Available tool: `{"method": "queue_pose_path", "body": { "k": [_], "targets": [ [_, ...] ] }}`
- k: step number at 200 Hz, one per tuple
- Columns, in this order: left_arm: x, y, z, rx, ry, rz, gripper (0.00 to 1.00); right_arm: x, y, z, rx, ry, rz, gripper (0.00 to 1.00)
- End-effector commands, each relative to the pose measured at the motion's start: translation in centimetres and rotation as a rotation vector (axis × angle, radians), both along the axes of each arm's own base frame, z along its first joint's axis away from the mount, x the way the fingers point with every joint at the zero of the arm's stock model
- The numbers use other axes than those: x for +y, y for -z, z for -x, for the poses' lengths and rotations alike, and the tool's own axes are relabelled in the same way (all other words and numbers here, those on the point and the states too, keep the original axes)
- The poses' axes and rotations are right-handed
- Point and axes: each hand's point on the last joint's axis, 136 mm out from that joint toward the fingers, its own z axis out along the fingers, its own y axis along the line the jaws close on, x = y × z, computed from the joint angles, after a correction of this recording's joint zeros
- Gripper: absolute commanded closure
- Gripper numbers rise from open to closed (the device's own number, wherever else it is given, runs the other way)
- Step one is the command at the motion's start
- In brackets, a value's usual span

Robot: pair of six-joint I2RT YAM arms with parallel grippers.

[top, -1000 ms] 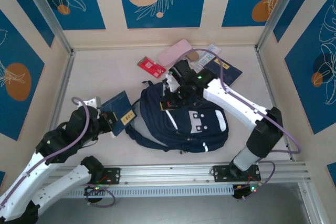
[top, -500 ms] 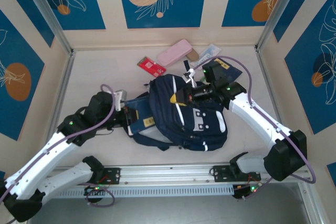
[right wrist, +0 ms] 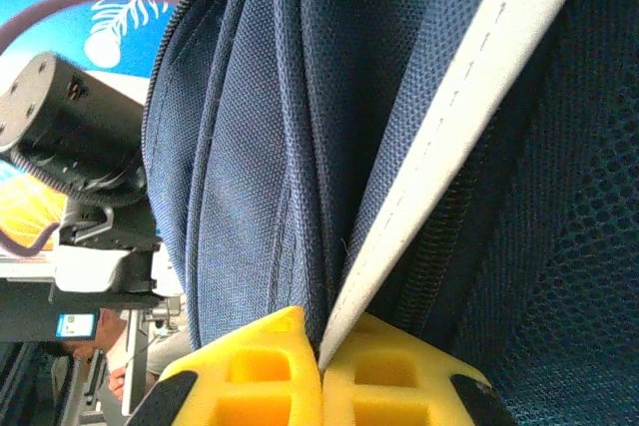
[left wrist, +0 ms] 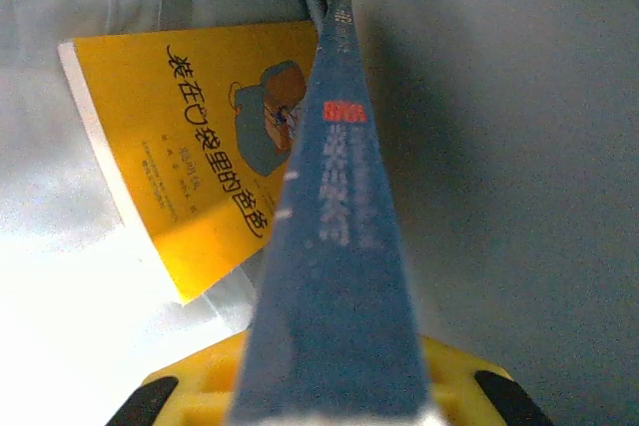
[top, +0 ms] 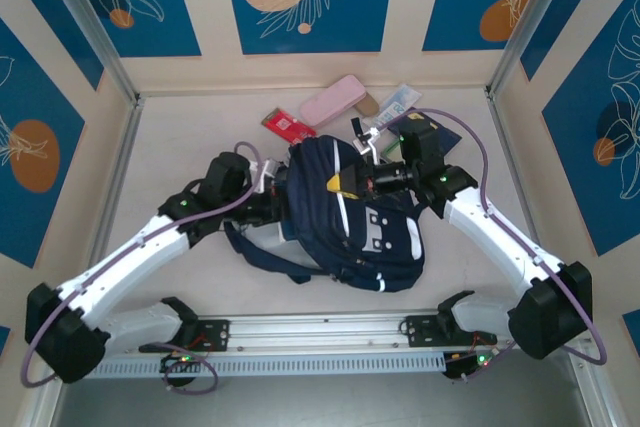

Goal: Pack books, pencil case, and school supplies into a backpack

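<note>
At nine o'clock on the backpack point(top: 350, 217), a navy book point(left wrist: 334, 276) is clamped by the left gripper point(left wrist: 334, 396), backpack fabric by the right gripper point(right wrist: 321, 366).

I see the dark navy fabric backpack point(top: 350, 217) centred on the surface point(top: 180, 137); behind it, left to right: small red book point(top: 288, 127), pale pink pouch point(top: 332, 98), probably a printed packet point(top: 395, 105).

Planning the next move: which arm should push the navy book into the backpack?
Left. The left gripper grips the navy book, edge-on beside the yellow book. The right gripper is busy, shut on the backpack fabric.
</note>
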Motion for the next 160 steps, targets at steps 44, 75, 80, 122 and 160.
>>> {"method": "queue_pose_path", "body": {
  "k": [44, 75, 80, 122, 160],
  "targets": [
    [-5.2, 2.2, -2.8, 0.113, 0.090, 0.091, 0.98, 0.6, -4.9, 1.7, -0.215, -0.017, -0.141, 1.00],
    [-8.3, 4.2, -3.0, 0.159, 0.135, 0.083, 0.89, 0.9, -4.6, 1.5, -0.226, 0.025, -0.154, 1.00],
    [-8.8, 4.4, -2.9, 0.166, 0.149, 0.084, 0.86, 0.9, -4.5, 1.4, -0.224, 0.037, -0.157, 1.00],
    [-10.8, 5.7, -3.0, 0.209, 0.197, 0.085, 0.48, 0.5, -4.0, 1.2, -0.233, 0.089, -0.159, 1.00],
    [-8.3, 3.9, -2.5, 0.147, 0.195, 0.008, 0.35, -0.3, -3.4, 1.3, -0.231, 0.115, -0.123, 1.00]
  ]
}}
